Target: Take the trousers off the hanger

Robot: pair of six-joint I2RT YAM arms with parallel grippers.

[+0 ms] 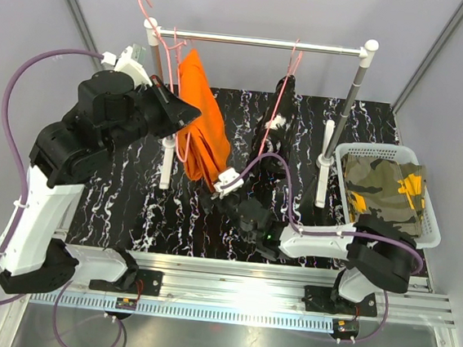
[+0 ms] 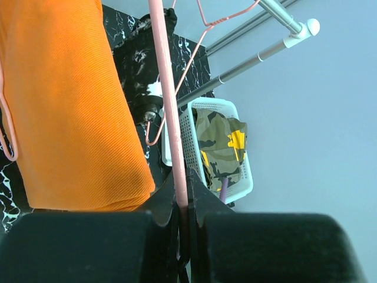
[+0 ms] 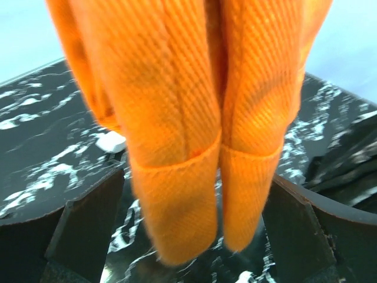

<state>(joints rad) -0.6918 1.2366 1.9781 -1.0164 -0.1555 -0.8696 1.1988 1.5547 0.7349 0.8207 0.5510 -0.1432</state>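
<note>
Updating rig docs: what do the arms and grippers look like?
The left arm and right arm: white link shells, black joint housings, a purple cable looping along each. The left gripper and right gripper: black, angular fingers. No markings legible.

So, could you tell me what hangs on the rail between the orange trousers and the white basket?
The black trousers with white markings hang there on a pink hanger, as the top external view shows.
</note>
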